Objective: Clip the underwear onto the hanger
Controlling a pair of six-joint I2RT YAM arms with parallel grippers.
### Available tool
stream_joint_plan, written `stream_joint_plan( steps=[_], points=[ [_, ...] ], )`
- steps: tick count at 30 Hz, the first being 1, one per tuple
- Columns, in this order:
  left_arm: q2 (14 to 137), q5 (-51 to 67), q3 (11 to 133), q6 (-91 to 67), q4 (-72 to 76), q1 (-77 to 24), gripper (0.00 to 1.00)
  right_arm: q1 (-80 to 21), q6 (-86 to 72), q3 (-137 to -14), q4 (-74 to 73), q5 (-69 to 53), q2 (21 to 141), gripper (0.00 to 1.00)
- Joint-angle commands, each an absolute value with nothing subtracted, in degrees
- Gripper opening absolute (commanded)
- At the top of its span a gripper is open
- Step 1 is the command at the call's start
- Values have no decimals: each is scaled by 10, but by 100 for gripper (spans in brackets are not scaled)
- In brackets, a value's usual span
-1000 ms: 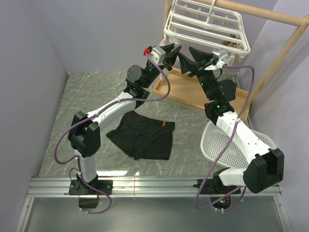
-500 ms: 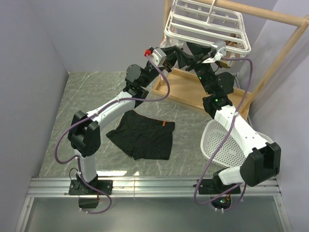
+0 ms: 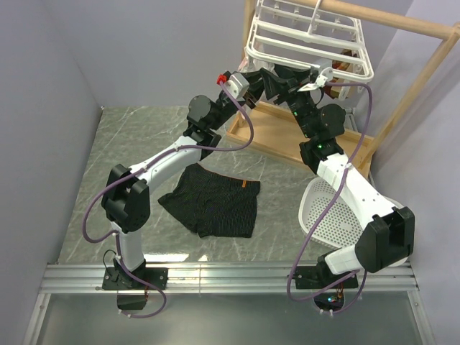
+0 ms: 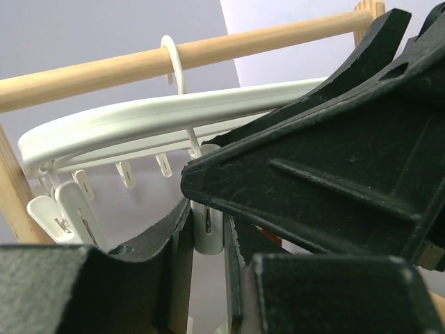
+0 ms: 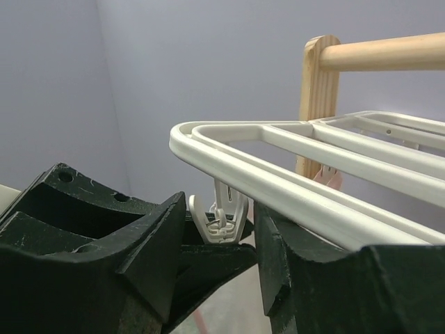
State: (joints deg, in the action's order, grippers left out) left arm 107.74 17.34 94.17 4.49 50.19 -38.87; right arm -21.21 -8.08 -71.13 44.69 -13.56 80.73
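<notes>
Underwear loose, left end effector grasping half-hidden hanger clip, right end effector released

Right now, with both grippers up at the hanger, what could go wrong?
The underwear lies on the table, in neither gripper, so working a clip now pins nothing. The left gripper and right gripper crowd together under the hanger and could collide. The hanger only hooks over the wooden bar; tugging may swing it.

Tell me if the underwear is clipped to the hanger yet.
No, the underwear lies flat on the table, apart from the hanger.
</notes>
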Motion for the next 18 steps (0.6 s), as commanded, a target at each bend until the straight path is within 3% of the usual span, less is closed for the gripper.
stream_joint_plan(
  steps=[1, 7, 13, 18],
  points=[
    [1083, 188, 960, 54, 520, -389, 16, -210, -86, -739, 446, -134, 805, 50],
    [1084, 187, 961, 54, 523, -389, 21, -210, -89, -736, 445, -130, 804, 27],
    [1066, 181, 938, 62, 516, -389, 41, -211, -87, -735, 453, -125, 803, 12],
    [1020, 177, 885, 55, 498, -387, 50, -211, -88, -737, 454, -119, 803, 2]
  ],
)
